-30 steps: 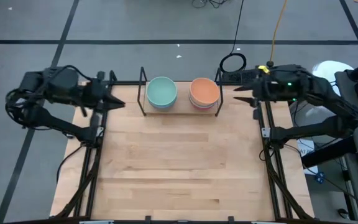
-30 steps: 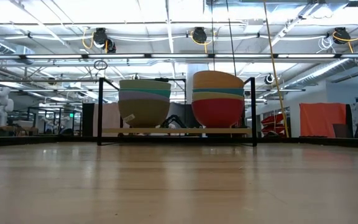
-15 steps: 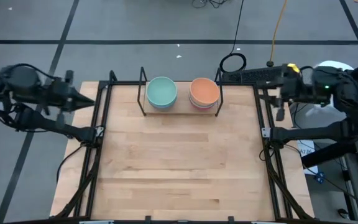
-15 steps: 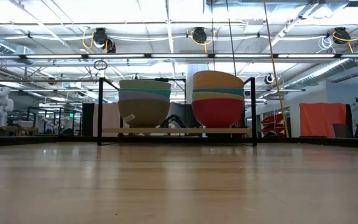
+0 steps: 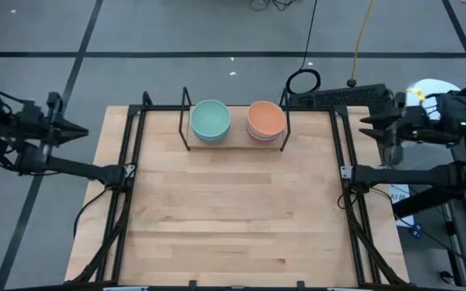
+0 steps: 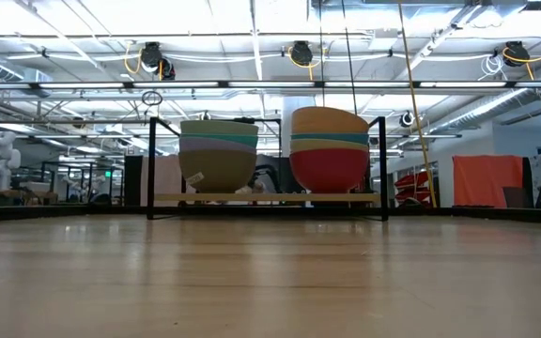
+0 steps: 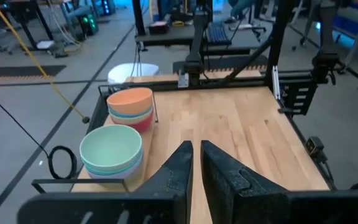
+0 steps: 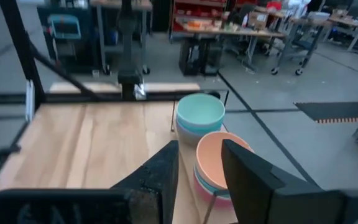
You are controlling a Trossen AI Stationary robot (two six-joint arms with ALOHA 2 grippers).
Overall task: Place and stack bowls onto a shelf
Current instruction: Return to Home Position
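Observation:
Two stacks of several bowls each stand on the shelf [image 5: 233,142] at the table's far edge. The left stack is topped by a mint green bowl [image 5: 210,120] [image 6: 218,155] [image 7: 110,149]. The right stack is topped by an orange bowl [image 5: 265,119] [image 6: 330,150] [image 8: 216,163]. The lowest bowl of each stack rests on the shelf's wooden board [image 6: 266,198], between the black wire uprights. My left gripper [image 5: 83,132] [image 7: 196,148] hangs beyond the table's left edge, empty, with only a narrow slit between its fingers. My right gripper [image 5: 368,127] [image 8: 199,146] hangs beyond the right edge, open and empty.
Black frame rails run along the table's left side [image 5: 129,202] and right side [image 5: 351,202]. A black cable loop [image 5: 303,81] lies on the floor behind the shelf. A white object [image 5: 431,89] stands past the far right corner. The bare wooden tabletop [image 5: 233,210] spreads in front of the shelf.
Both arms have drawn back from beside the shelf. My left gripper has gone out past the table's left edge and my right gripper out past the right edge, rolling a little as it went. The bowls and the shelf have stayed where they were.

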